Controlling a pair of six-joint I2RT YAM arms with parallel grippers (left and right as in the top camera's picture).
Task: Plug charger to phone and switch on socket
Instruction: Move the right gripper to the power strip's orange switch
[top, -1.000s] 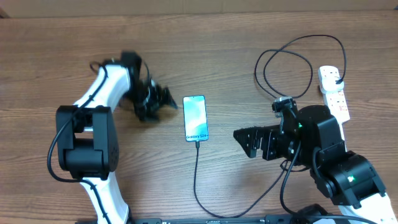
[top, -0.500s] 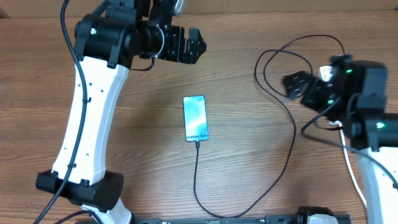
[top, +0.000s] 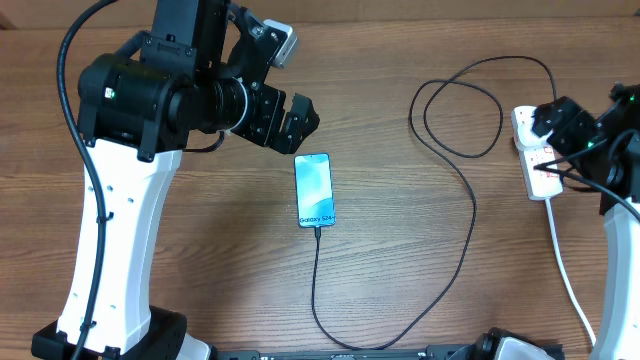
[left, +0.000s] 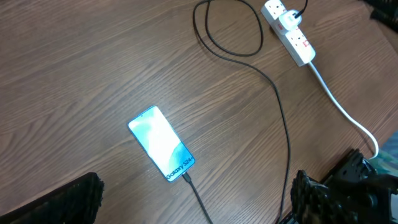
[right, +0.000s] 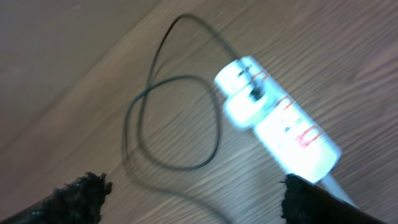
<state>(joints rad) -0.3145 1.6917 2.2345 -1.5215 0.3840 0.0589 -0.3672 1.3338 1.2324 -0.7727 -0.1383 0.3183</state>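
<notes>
Socket (top: 540, 165) — below right gripper (top: 553, 122), spread wide | phone (top: 313, 190) — below left gripper (top: 296, 122), spread wide

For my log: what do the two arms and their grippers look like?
The left arm and right arm have white links, bulky black joint housings and small green lights. A black cable loops along the left one. The left gripper and right gripper are black.

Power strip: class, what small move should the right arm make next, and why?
Probably lower the right gripper onto the power strip's red switches and press the one for the plug. The cable already seems seated in the phone's bottom edge, the plug sits in the strip, and the open gripper hovers beside it.
</notes>
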